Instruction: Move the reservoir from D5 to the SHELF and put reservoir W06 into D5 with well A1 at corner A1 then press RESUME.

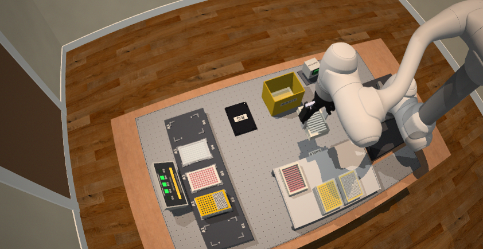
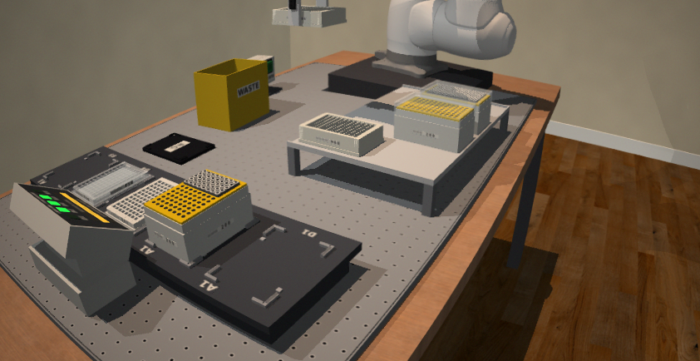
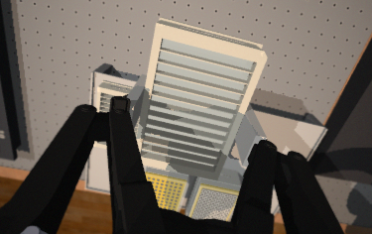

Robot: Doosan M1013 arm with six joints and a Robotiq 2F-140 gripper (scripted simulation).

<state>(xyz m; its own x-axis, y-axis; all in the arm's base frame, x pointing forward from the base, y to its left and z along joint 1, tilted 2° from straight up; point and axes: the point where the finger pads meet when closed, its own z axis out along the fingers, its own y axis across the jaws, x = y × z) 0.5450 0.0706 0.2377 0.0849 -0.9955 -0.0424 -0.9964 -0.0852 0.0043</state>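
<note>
Gripper (image 2: 308, 2) clamped across the short width of a 12-trough reservoir (image 1: 316, 123), carried level, high above the bench (image 2: 391, 221). D5 (image 1: 187, 125) lies far beyond, unoccupied.

Reservoir (image 1: 315, 123) label unreadable, arm-shadowed.

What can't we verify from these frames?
- ID on the reservoir held in the gripper: no label is readable in any view.
- Liquid level in the troughs: wrist view shows only grey slats.
- RESUME key: too small in the top view, hidden behind the waste bin in the exterior view.
</note>
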